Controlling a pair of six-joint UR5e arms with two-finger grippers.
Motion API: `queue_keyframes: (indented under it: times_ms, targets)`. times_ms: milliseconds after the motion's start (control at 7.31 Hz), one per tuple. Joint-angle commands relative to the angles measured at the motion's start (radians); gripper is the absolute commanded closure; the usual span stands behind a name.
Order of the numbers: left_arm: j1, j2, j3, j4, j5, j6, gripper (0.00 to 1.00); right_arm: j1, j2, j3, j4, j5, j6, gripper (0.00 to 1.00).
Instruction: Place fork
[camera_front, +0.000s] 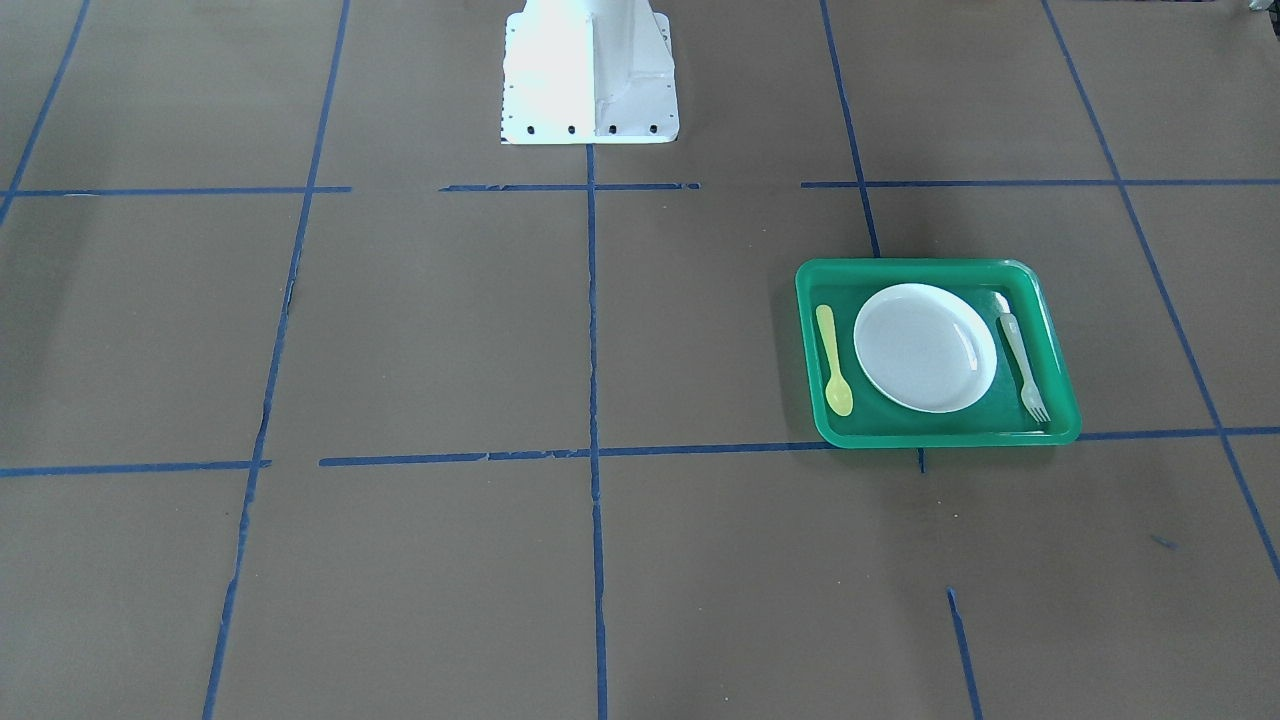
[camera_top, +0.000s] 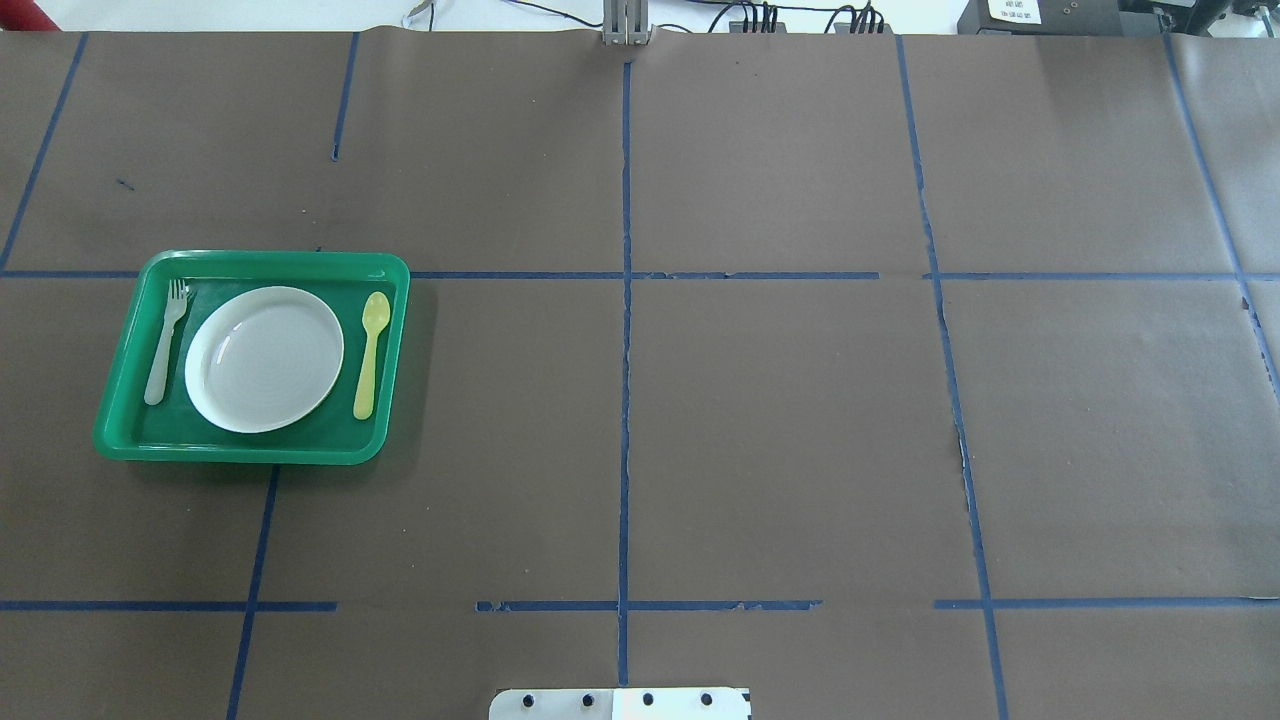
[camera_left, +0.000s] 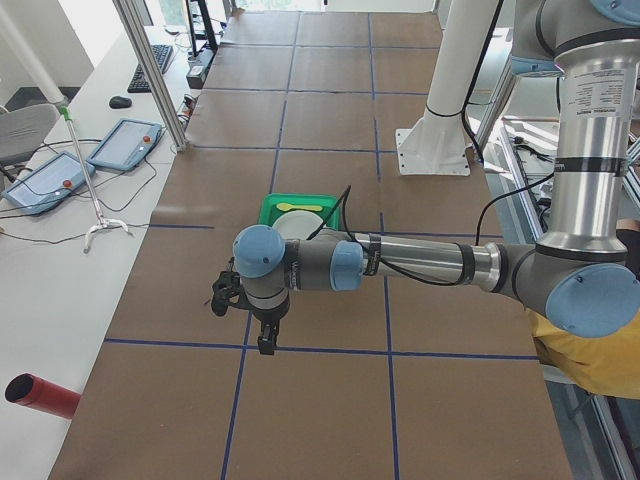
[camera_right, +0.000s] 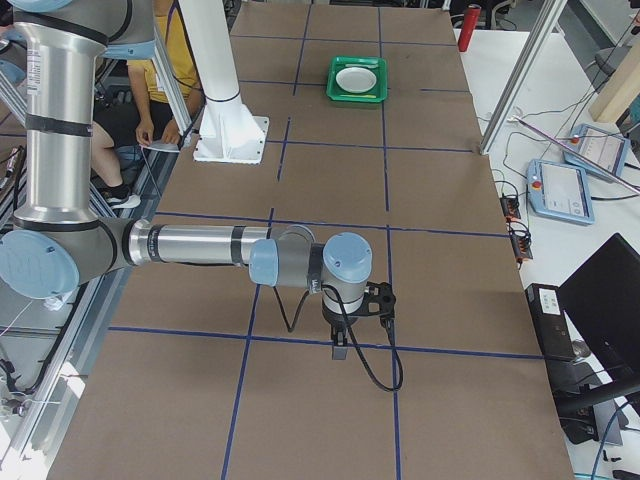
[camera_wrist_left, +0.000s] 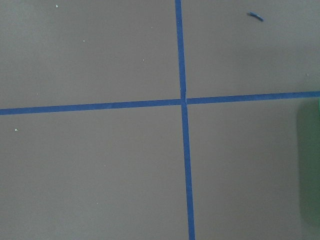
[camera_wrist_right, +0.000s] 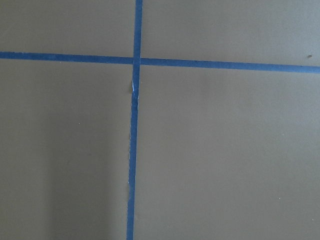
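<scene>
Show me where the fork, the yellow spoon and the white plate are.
fork (camera_top: 165, 345): overhead exterior view, middle of its handle.
yellow spoon (camera_top: 369, 360): overhead exterior view, middle of its handle.
white plate (camera_top: 264, 359): overhead exterior view, its centre.

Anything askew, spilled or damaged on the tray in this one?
Nothing stands out. The fork and yellow spoon lie flat in the green tray, one on each side of the white plate; nothing spilled.

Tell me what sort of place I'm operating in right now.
Most likely a robotics lab workcell: a brown-papered table gridded with blue tape, a white robot pedestal mounted on it, and teach pendants on the side bench.
</scene>
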Motion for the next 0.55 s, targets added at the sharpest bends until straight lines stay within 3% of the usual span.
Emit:
queue_keyframes:
  times_ms: [0,411]
  targets:
    - [-0.005,0.021,-0.013,0.001,0.001,0.002,0.00,0.000,0.000,0.000,0.000,0.000,0.000,0.00]
    - [-0.011,0.062,-0.027,-0.019,-0.003,0.004,0.00,0.000,0.000,0.000,0.000,0.000,0.000,0.00]
